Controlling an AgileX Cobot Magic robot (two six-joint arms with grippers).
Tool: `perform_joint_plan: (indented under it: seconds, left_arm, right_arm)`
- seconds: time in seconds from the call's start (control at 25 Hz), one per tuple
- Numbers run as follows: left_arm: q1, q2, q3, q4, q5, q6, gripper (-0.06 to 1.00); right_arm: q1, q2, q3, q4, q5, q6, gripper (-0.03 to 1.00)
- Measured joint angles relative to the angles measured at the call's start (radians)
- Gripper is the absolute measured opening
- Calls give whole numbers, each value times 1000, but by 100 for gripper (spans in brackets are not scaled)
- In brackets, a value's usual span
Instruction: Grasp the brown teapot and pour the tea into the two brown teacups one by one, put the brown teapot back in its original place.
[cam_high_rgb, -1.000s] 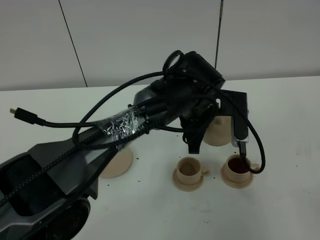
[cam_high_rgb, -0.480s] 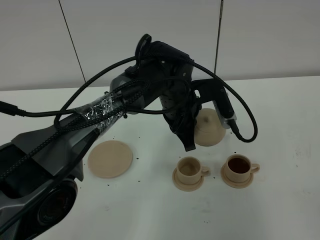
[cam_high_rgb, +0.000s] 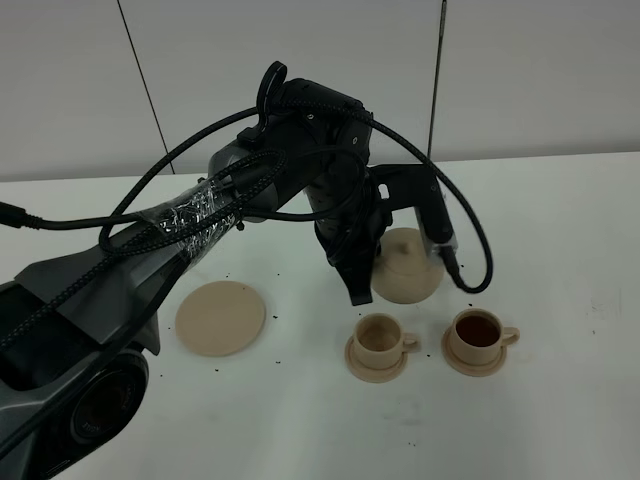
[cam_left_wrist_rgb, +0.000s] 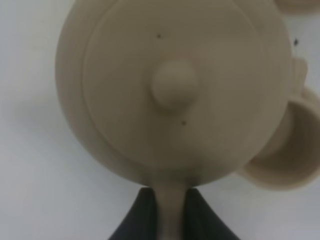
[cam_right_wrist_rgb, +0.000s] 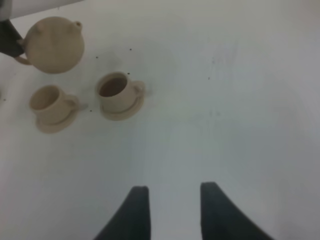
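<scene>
My left gripper (cam_high_rgb: 368, 272) is shut on the loop handle of the brown teapot (cam_high_rgb: 406, 266), which hangs roughly level just behind the two brown teacups. In the left wrist view the teapot's lid (cam_left_wrist_rgb: 174, 90) faces me, and the handle sits between the gripper (cam_left_wrist_rgb: 170, 202) fingers. The right teacup (cam_high_rgb: 478, 336) holds dark tea (cam_high_rgb: 477, 328); the left teacup (cam_high_rgb: 380, 342) looks empty inside. The wide round saucer (cam_high_rgb: 221, 317) lies bare on the left. My right gripper (cam_right_wrist_rgb: 175, 210) stands open over bare table, well away from the teapot (cam_right_wrist_rgb: 54, 44) and both cups (cam_right_wrist_rgb: 50, 105) (cam_right_wrist_rgb: 117, 92).
The white table (cam_high_rgb: 560, 240) carries small dark specks around the cups. A grey panelled wall stands behind it. The left arm's cables (cam_high_rgb: 470, 270) loop down beside the teapot. Part of a teacup (cam_left_wrist_rgb: 292, 150) shows under the teapot in the left wrist view.
The left arm has swung left and back from above the right teacup. The teapot has come back from its tilt to about level. The right cup now stands uncovered with tea in it.
</scene>
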Motion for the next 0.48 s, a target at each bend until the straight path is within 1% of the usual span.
perform_joint_plan:
  seconds: [0.16,0.24,0.36,0.48]
  left_arm:
    - [0,0,0,3,-5,209,17]
    - [0,0,0,3,-23,332,17]
    - [0,0,0,3,-56,493,17]
    - [0,0,0,-8,-76,632,17]
  right_arm:
    - [0,0,0,0,0,0,24]
    - [0,0,0,0,0,0,24]
    - [0,0,0,0,0,0,24]
    - [0,0,0,0,0,0,24]
